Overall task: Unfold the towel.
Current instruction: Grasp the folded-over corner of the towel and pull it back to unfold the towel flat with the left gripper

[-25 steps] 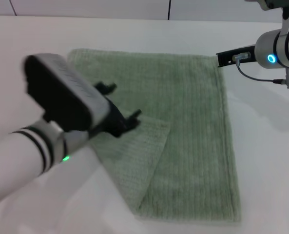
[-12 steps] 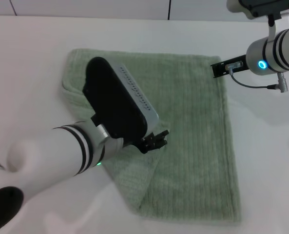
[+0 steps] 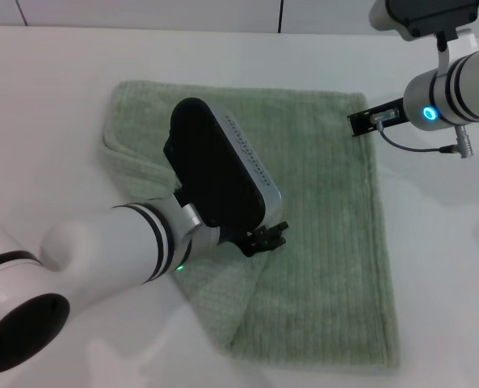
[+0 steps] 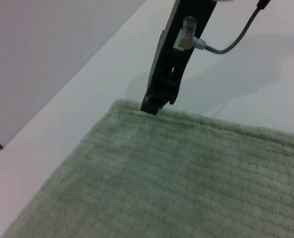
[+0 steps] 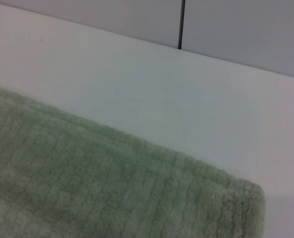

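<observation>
The towel (image 3: 320, 210) lies on the white surface (image 3: 53, 105), long axis near-to-far, its near-left corner folded inward. The left hand (image 3: 265, 239) sits right over that flap's tip; the right hand (image 3: 359, 124) touches the far-right corner. I cannot tell the right hand's grip

The left arm (image 3: 102, 259) is showing a glossy white shell with black bands near the wrist and a small green light glowing beside them; a black wrist block edged in grey with a dotted row is sitting above the black left gripper (image 3: 265, 239). The right arm (image 3: 457, 93) is showing white with black bands, a blue ring light, a thin grey cable, and a black right gripper (image 3: 360, 123)
</observation>
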